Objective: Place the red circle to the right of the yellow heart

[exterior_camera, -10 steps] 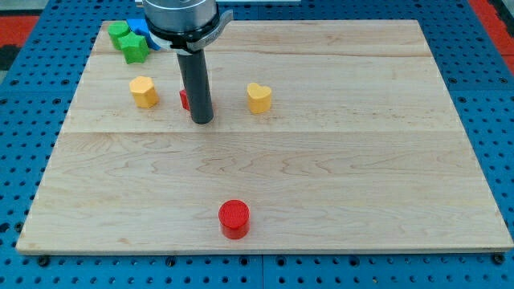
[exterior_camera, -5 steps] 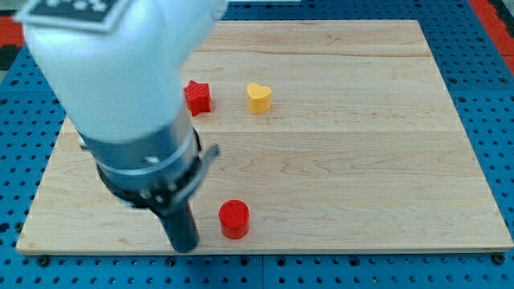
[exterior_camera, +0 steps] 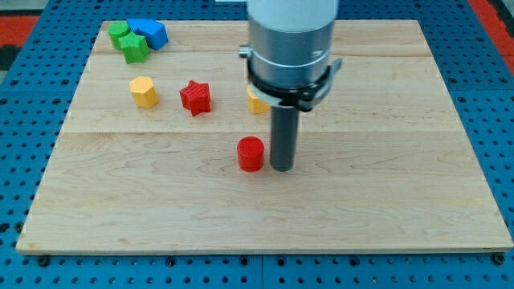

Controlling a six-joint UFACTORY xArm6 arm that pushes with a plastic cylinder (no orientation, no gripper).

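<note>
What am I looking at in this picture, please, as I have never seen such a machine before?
It is a robot arm seen by one camera; where that camera is mounted is not recorded. The arm has no grasping tool and holds nothing: it ends in a dark rod whose tip pushes blocks across the pale wooden board. My tip stands just to the view's right of the red circle. The arm partly hides the yellow heart. Further left lie a red star, a yellow hexagon block, green blocks and a blue block.
</note>
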